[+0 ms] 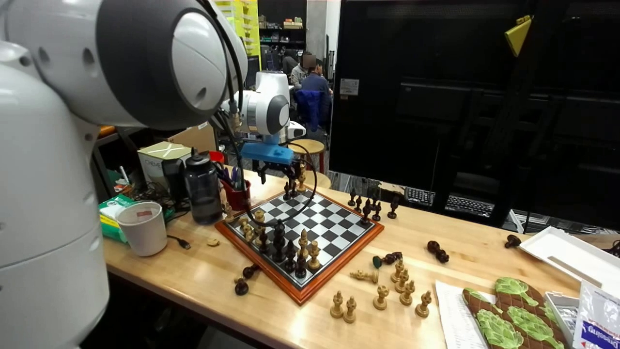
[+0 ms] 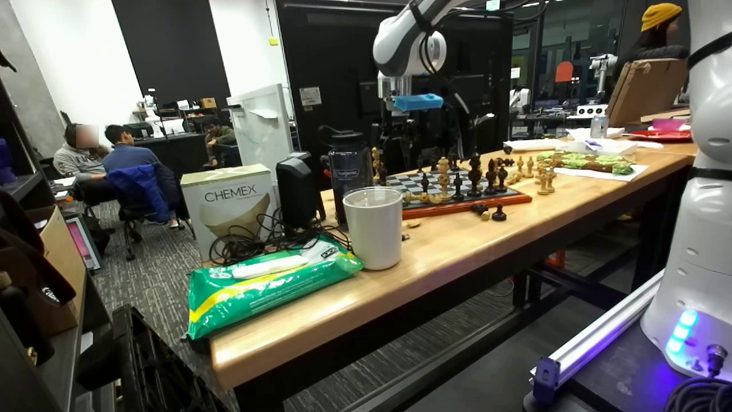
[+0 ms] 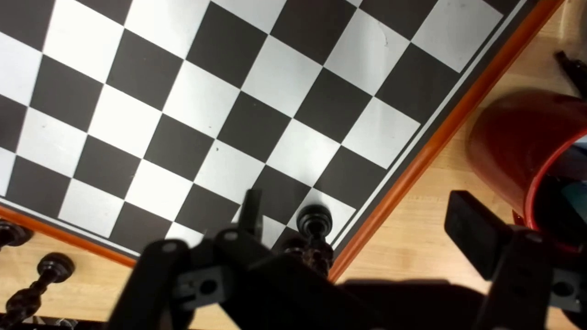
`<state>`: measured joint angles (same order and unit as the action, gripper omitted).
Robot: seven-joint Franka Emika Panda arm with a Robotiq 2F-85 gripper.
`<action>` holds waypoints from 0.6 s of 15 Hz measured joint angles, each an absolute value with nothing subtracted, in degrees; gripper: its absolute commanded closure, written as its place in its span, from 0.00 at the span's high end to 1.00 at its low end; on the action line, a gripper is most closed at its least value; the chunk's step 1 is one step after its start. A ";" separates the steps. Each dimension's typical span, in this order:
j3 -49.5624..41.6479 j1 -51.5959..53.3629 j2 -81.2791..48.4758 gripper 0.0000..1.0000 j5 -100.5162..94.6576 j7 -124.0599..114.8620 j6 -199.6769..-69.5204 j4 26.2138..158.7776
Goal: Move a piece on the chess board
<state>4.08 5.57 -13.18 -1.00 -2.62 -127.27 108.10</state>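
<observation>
The chess board (image 1: 339, 261) lies near the long edge of the tabletop (image 1: 407, 237), presumably for reach; the claw (image 3: 357, 220) hangs spread, empty, near its corner, probably to straddle a dark piece (image 3: 314, 222).

My claw (image 1: 279, 177) hangs above an edge of the chess board (image 1: 323, 218), which lies on the table (image 1: 397, 334). In an exterior view, pieces (image 1: 279, 240) sit along the board's near left side, a bottle (image 1: 202, 191) and cup (image 1: 145, 232) further left; well right, a mitt (image 1: 508, 308) lies on paper (image 1: 453, 315).
</observation>
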 measured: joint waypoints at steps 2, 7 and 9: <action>3.92 5.33 -15.11 1.00 -1.00 -2.61 -127.27 106.78; 3.73 5.15 -19.68 1.00 -1.00 -2.61 -126.88 102.81; 3.73 5.16 -21.07 1.00 -1.00 -2.61 -126.51 101.17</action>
<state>3.73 5.16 -21.07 -1.00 -2.61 -126.51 101.17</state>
